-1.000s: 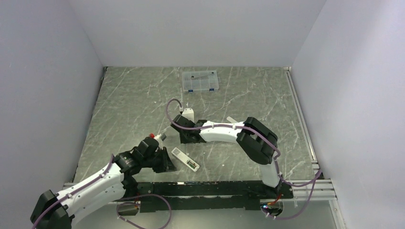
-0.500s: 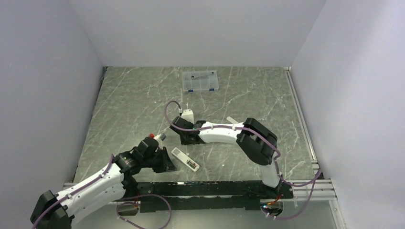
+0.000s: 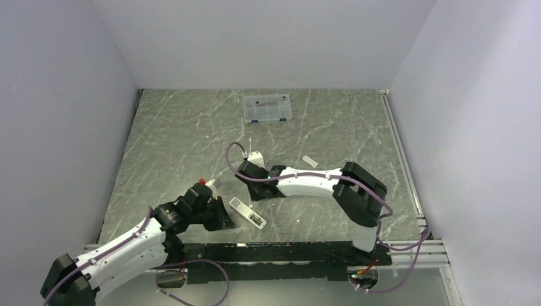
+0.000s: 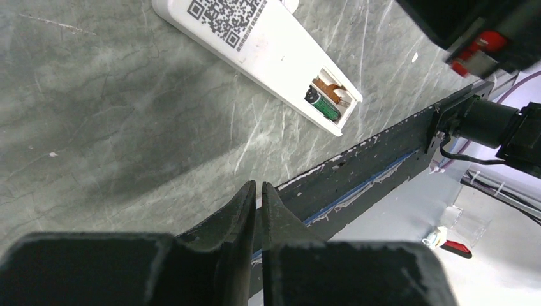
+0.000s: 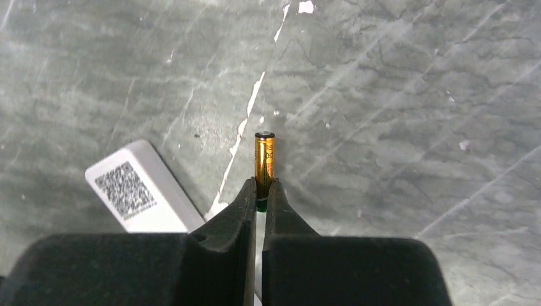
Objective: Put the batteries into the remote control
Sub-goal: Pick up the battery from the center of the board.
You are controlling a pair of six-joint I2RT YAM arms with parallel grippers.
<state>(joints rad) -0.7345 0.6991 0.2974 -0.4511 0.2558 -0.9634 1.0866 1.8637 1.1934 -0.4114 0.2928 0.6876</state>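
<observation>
the remote [image 3: 247,213] is laid at the table's [image 3: 178,140] front, 1 battery [image 4: 322,104] seated inside; the box [image 3: 268,108] is set far behind.

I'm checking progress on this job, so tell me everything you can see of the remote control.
The remote control is a slim white bar, plastic by its look, lying flat and back up on the grey marbled table, near the left gripper, which does not touch it. A QR code label sits on its back. The compartment at one end is open, with no cover, and holds a copper and dark green battery.
</observation>
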